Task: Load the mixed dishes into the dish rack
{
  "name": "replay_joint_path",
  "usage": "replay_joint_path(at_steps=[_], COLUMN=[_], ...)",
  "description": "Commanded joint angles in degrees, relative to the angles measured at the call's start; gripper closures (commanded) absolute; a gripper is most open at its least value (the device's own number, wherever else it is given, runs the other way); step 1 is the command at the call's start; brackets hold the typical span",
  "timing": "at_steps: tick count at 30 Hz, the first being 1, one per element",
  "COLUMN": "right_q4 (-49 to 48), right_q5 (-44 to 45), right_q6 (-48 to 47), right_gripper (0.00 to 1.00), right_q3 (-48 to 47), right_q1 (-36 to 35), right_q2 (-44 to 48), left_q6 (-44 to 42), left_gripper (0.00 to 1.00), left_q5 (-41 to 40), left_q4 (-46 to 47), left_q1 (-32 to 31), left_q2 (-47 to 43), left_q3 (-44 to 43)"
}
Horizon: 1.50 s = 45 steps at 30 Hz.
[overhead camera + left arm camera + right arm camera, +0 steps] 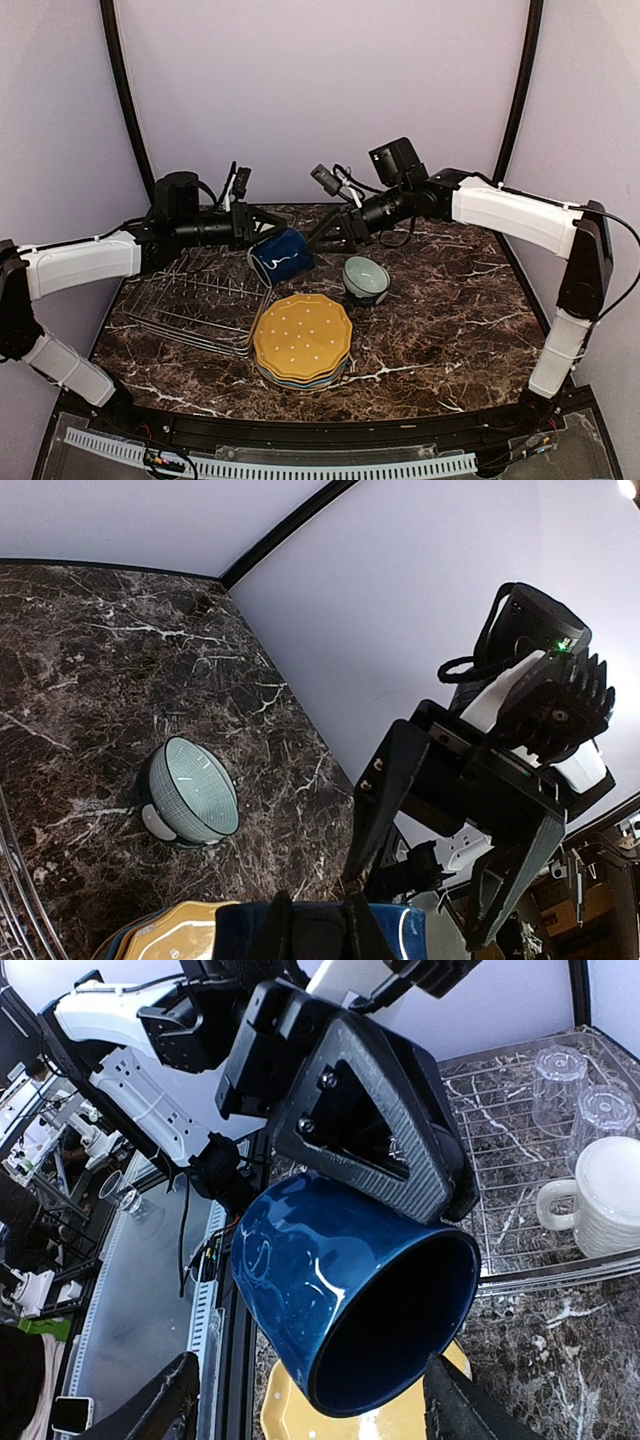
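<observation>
left fingers [370, 1130] clamp the navy mug [350, 1310]; right fingers [165, 1405] gape open at its 4 and 8 o'clock. only the right wrist view shows tumblers [558, 1085] and cream mug [605, 1200] in the rack [500, 1190].

navy mug [282, 257]: tilted, aloft | plates [302, 336]: stacked | bowl [365, 278]: upright

Soft, even light fills the booth and tints the walls [320, 90] lilac. Shadows on the dark table [450, 300] are faint. White glare streaks the glossy navy mug [330, 1290]. In the right wrist view the near fingers [160, 1405] are blurred, and shapes stretch toward the edges.
</observation>
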<state>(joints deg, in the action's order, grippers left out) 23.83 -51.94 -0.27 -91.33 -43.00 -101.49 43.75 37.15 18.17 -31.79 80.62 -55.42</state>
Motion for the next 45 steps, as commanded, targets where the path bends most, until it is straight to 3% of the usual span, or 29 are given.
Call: replay_joint_path(at_steps=[1,8,13,17,19,22,25,27,29,36,45], right_q4=[1.2,1.3,-1.1,-2.9,-4.2,-5.5,-7.5,-9.8,-11.9,-19.8,-27.9], right_q5=[-2.0,-5.5,-7.9,-7.6,-6.9,-5.6,-4.8,-4.9,-5.2,-9.4,-13.6], right_q6=[-0.9,-1.1,0.1,0.9,2.3,3.5,5.0,6.4,8.0,14.0,19.3], right_gripper=[0.3,0.6,0.99,1.0,1.0,1.0,1.0,1.0,1.0,1.0,1.0], right_q3=[-1.9,-2.1,-1.0,-0.3,0.4,1.2,3.0,4.5,5.9,8.6,9.9], right_q1=[-1.4,-2.8,-2.8,-2.8,-2.7,-2.1,-1.0,-0.1,0.8,2.4,2.4], right_q2=[-2.2,-3.9,-3.3,-2.1,-1.1,0.7,3.1,4.5,5.7,7.5,7.1], left_q6=[0.7,-0.3,-2.1,-1.3,-1.1,-2.5,-3.9,-4.7,-4.9,-5.4,-6.5], left_gripper=[0.99,0.99,0.99,0.99,0.95,0.6,0.34,0.07,0.02,0.01,0.01], left_q5=[2.9,3.9,4.4,5.2,5.5,5.3,4.3,3.3,2.6,2.9,4.3], left_q4=[4.9,5.6,4.9,6.8,8.1,8.4,8.3,9.0,9.6,11.4,14.0], left_q1=[-0.7,-1.3,-1.5,-1.5,-1.5,-1.2,-0.9,-0.8,-0.8,-1.7,-4.2], left_q2=[-0.8,0.3,2.1,3.6,3.9,3.1,1.3,-0.4,-2.2,-3.5,0.1], left_q3=[-3.4,-4.1,-4.9,-5.0,-5.1,-5.0,-4.0,-2.3,-0.3,5.1,3.2])
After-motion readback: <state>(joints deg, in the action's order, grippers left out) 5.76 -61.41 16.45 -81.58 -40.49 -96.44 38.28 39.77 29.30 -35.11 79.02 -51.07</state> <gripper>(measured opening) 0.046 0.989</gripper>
